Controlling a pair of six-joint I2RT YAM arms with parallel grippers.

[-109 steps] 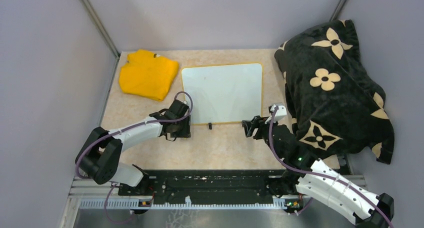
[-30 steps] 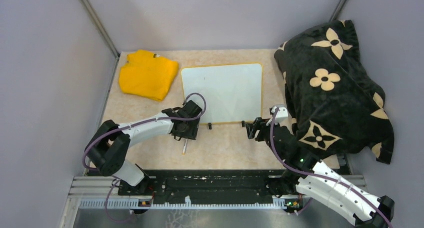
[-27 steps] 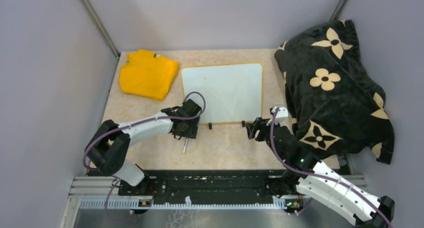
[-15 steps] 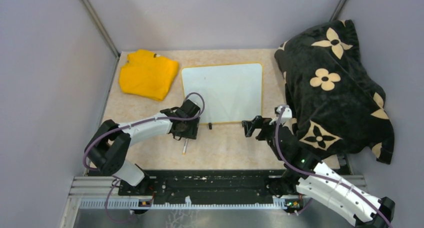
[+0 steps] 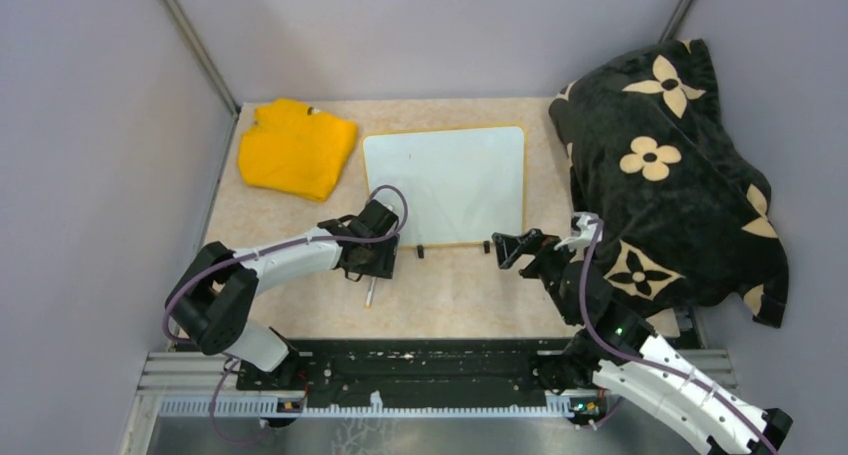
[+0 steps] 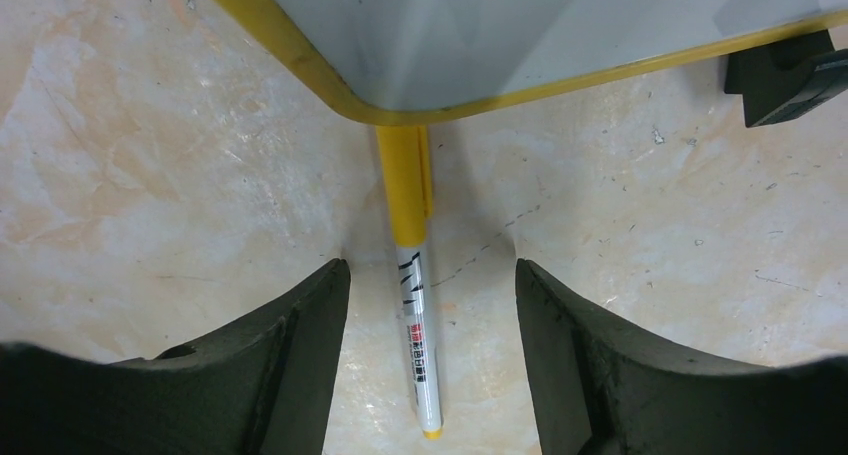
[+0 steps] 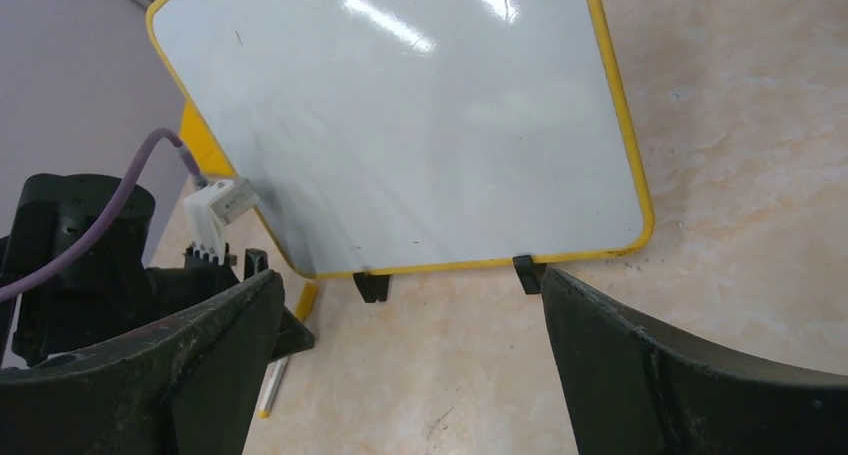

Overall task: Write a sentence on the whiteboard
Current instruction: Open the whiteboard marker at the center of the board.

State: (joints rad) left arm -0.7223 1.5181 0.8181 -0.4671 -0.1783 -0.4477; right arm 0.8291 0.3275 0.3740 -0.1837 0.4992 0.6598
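The whiteboard point(image 5: 445, 185) stands leaning back at the table's middle, white with a yellow rim and two small black feet at its near edge. Its face is blank; the sentence does not show. It also shows in the left wrist view point(image 6: 560, 15) and the right wrist view point(image 7: 400, 115). A yellow-capped white marker point(image 5: 371, 293) lies on the table, its cap at the board's near left corner. My left gripper point(image 5: 372, 260) is open, its jaws either side of the marker point(image 6: 415, 325) without touching it. My right gripper point(image 5: 512, 247) is open and empty by the board's near right foot.
A folded yellow cloth point(image 5: 296, 147) lies at the back left beside the board. A black blanket with cream flowers point(image 5: 665, 165) is heaped along the right side, close to my right arm. Grey walls enclose the table on three sides.
The marker, unseen 3.6 s ago, now lies on the table below my left gripper, which shifted right. My right wrist has swung right, its gripper still pointing at the board's near edge.
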